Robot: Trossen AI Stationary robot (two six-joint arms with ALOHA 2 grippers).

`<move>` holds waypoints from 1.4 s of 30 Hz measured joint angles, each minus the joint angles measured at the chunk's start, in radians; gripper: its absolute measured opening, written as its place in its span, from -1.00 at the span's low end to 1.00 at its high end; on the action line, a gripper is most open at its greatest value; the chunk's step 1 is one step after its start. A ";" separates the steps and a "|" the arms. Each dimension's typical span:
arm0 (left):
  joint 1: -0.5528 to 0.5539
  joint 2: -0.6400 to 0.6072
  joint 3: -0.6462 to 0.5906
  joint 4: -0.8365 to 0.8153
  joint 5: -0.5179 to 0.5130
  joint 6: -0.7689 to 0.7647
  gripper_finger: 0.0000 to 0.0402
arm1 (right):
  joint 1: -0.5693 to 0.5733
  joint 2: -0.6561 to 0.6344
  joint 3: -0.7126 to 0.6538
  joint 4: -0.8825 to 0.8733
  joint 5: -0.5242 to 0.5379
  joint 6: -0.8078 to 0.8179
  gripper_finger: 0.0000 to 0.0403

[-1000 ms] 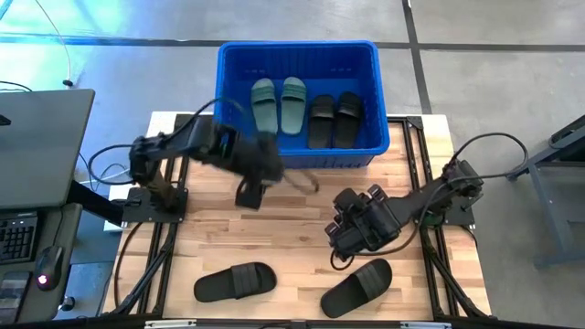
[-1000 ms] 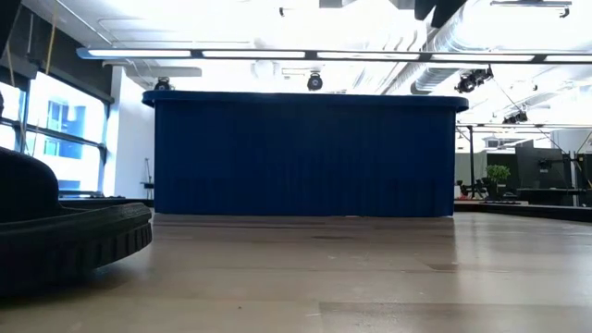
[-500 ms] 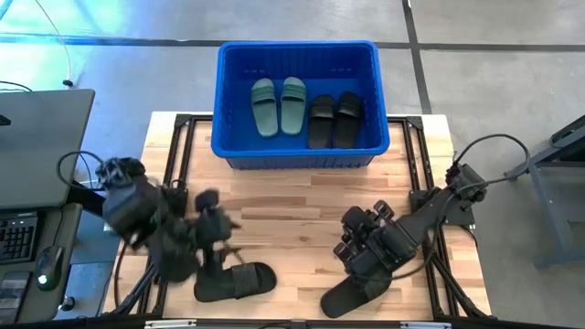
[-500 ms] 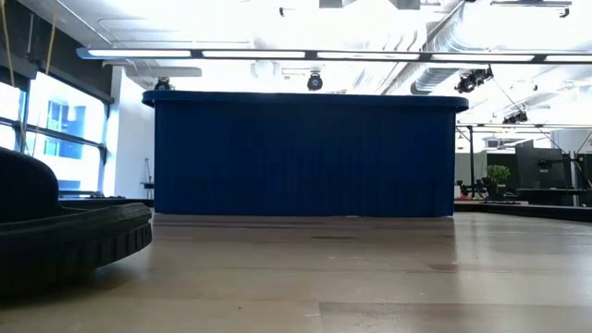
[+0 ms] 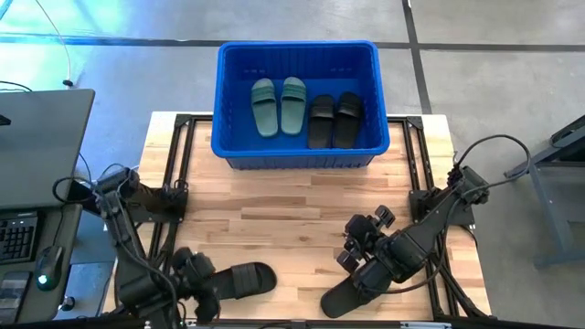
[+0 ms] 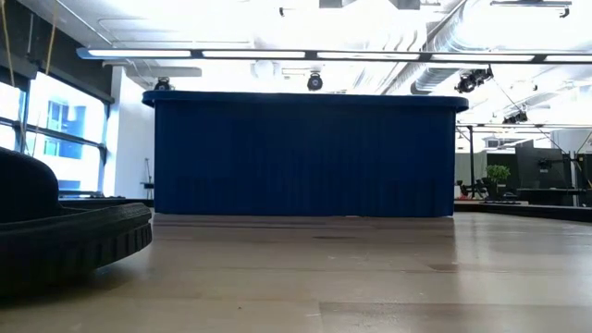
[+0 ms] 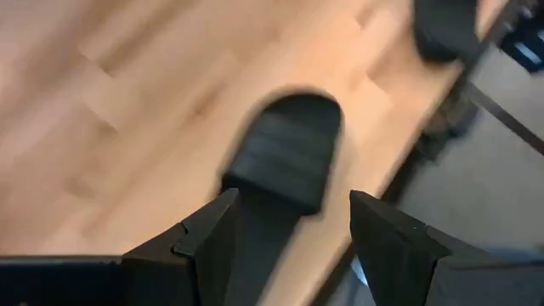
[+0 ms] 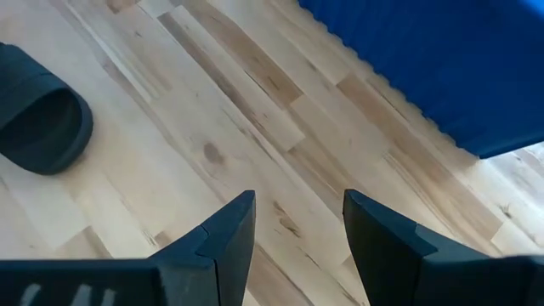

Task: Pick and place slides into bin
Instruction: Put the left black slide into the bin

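High view: plain bin (image 5: 297,148) holds four slides (image 5: 321,120), unlabelled.

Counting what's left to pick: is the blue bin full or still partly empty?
Partly empty: the bin holds two green slides and two black slides, with blue floor still showing.

Tabletop (image 5: 292,215): pale butcher-block wood planks, set in a black metal frame. Floor (image 5: 494,82): grey concrete with dark seam lines. Beyond the tabletop's left edge: grey desk surface (image 5: 37,146), keyboard (image 5: 16,239) and mouse (image 5: 47,267). Room seen across the tabletop: white ceiling with long strip lights (image 6: 277,54) and exposed ducts (image 6: 435,46); tall windows (image 6: 55,125) on one side; potted plant (image 6: 499,174) far off on the other.
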 joint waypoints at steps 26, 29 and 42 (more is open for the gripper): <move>0.003 0.096 -0.426 0.634 0.025 -0.018 0.02 | -0.022 0.000 0.001 0.090 0.032 -0.018 -0.16; 0.003 0.122 -0.427 0.673 0.024 -0.019 0.02 | -0.022 0.000 0.001 0.091 0.032 -0.018 -0.16; 0.016 0.168 -0.427 0.726 -0.038 -0.008 0.02 | -0.020 0.001 0.001 0.117 0.027 -0.018 -0.16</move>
